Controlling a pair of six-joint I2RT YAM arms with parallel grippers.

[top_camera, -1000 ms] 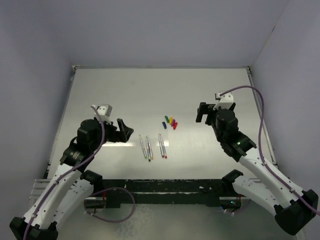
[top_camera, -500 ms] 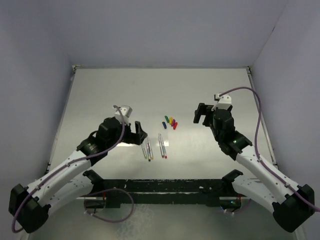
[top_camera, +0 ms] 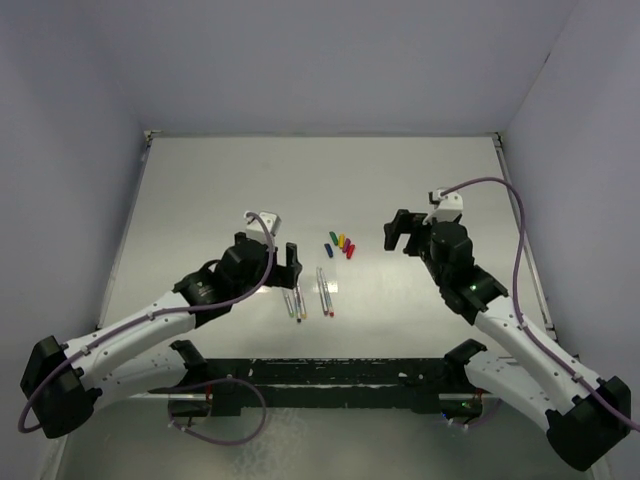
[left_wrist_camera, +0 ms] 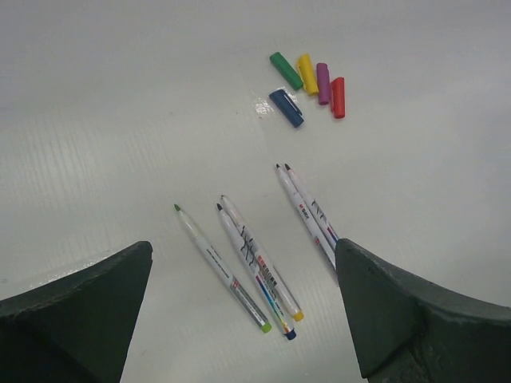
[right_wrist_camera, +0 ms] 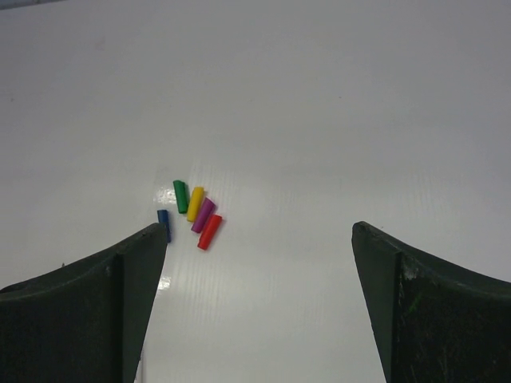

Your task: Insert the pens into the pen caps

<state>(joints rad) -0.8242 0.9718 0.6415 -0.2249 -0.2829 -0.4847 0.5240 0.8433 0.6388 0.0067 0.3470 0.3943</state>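
Several whitish pens lie uncapped on the table: a green-ended pen [left_wrist_camera: 219,267], a blue-ended pen [left_wrist_camera: 254,271] and a yellow-ended pen [left_wrist_camera: 259,255] in one group [top_camera: 293,296], and two more pens [left_wrist_camera: 307,207] side by side to their right [top_camera: 324,291]. Beyond them lie the pen caps [top_camera: 340,244]: green cap [left_wrist_camera: 285,70], yellow cap [left_wrist_camera: 307,73], purple cap [left_wrist_camera: 323,82], red cap [left_wrist_camera: 338,96], blue cap [left_wrist_camera: 287,108]. My left gripper [top_camera: 288,264] [left_wrist_camera: 243,247] hovers open over the left group of pens. The right gripper [top_camera: 393,232] [right_wrist_camera: 259,227] is open and holds nothing, to the right of the caps [right_wrist_camera: 195,209].
The white table [top_camera: 200,190] has a raised rim at the back and sides. A black rail [top_camera: 320,375] with the arm bases runs along the near edge. Purple cables loop off both arms.
My left arm has swung right and forward, bringing its open gripper from the left side to above the left pens. The right gripper has edged slightly left toward the caps.
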